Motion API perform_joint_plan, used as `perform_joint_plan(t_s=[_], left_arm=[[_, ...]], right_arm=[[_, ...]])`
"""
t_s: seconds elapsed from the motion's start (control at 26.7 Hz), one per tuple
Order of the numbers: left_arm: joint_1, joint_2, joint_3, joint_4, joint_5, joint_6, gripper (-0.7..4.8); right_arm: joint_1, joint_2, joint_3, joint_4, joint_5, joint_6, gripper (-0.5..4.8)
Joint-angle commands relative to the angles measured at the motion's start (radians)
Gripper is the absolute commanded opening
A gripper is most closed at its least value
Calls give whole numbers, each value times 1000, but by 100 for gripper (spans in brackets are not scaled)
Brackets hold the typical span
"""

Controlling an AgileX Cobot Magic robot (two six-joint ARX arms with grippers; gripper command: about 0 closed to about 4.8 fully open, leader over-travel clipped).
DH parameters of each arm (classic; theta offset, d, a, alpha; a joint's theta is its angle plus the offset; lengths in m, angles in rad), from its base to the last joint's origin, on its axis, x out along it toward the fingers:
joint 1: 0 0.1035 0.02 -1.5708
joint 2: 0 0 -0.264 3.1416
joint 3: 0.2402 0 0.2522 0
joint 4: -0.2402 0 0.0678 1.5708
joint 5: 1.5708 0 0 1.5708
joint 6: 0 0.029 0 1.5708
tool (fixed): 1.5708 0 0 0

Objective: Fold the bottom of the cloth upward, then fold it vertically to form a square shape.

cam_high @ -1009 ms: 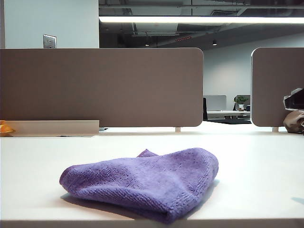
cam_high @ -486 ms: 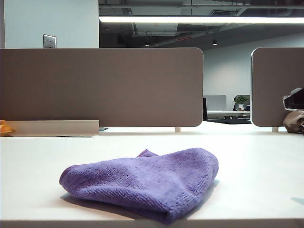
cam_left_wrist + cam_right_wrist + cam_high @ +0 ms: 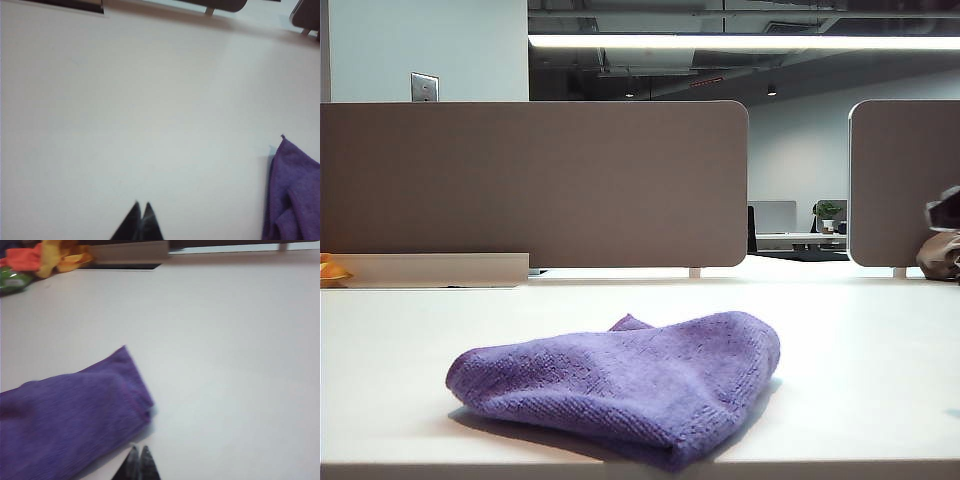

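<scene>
Cloth [image 3: 630, 385]: purple-lavender terry towel, lying loosely bunched near the front edge of the pale worktop [image 3: 860, 330], roughly at 6 o'clock of the exterior view. Already doubled over itself, with a rounded fold bulging toward 3 o'clock and a small corner peak poking up at its far side. Not square; layers lie uneven.

Handling, as judged: light, limp, no stiffness of its own; fuzzy pile should grip well between fingertips and drag somewhat on the worktop. Not fragile. Likely to sag and collapse if lifted from one point, so two corners taken together would carry it flatter. Best hold: the stitched hem at a free corner, where the edge is firmer and a single layer can be separated. The corner seen in the right wrist view, cloth [image 3: 75, 410], is the most exposed; the corner tip in the left wrist view, cloth [image 3: 292, 190], is another.

Left tool [image 3: 141, 207]: tips pressed together, empty, over bare worktop, near the cloth's edge but apart from it.

Right tool [image 3: 138, 450]: tips pressed together, empty, just beside the cloth's corner; contact cannot be told.
</scene>
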Motion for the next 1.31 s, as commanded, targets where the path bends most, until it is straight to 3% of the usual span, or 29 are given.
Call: perform_joint_plan(t_s=[0.04,0.15,0.37,1.12,1.31], left_arm=[[23,2,-15,13,6,5,-2],[141,-3,-22,36,4,4,-2],[250,-37,-34,79,2,5,-2],[256,-38,-34,79,3,5,-2],[256,-38,-34,79,3,5,-2]], right_arm=[[-122,0,-5,3,-2,2,13],[-362,0,-6,3,-2,2,13],[-569,0,-6,3,0,2,13],[-590,0,-5,16,-2,-5,13],[-590,0,-5,26,-2,-119,13]])
